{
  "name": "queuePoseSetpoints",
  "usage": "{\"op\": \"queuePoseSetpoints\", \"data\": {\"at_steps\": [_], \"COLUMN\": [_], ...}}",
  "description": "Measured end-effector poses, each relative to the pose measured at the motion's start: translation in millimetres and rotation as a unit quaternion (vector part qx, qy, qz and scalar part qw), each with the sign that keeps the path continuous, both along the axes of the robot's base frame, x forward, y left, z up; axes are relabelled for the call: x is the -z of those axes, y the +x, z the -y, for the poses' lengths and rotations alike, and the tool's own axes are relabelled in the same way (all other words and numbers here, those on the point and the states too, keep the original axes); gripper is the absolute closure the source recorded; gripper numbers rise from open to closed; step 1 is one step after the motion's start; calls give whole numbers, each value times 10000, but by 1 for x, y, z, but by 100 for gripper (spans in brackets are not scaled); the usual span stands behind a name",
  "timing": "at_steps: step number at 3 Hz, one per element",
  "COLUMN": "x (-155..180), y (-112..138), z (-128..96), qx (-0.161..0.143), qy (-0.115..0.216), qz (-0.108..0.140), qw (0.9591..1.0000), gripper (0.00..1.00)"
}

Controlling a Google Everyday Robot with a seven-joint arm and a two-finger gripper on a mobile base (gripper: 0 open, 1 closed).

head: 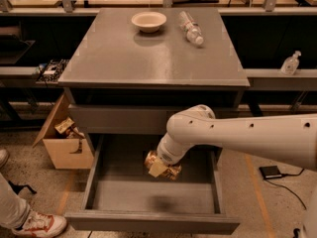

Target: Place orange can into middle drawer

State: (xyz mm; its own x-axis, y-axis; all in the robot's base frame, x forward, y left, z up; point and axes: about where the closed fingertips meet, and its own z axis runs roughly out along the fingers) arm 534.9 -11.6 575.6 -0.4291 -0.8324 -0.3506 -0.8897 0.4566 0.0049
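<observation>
Gripper hung over the open middle drawer, jaws clamped on the orange can; the can's print was unreadable. Grey cabinet top carried 1 cream bowl and 1 clear bottle; cardboard box stood on the floor beside it.

The jaws clasp the orange can above the middle drawer. Part of the can's middle is hidden under the white wrist, and the far jaw sits out of sight behind the can. The arm runs from the jaws off the right edge. Behind the jaws, the drawer's back wall is lost in shadow under the desk. Far left of the jaws, a shoe and trouser leg are cut by the frame's corner, and the cardboard box holds crumpled things too blurred to name.
</observation>
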Motion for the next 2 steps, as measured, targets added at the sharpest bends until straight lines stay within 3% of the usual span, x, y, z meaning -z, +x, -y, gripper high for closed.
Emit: {"op": "queuePoseSetpoints", "data": {"at_steps": [2], "x": [70], "y": [15], "z": [-2], "qx": [197], "qy": [274], "qz": [-1], "qw": [9994], "gripper": [100]}}
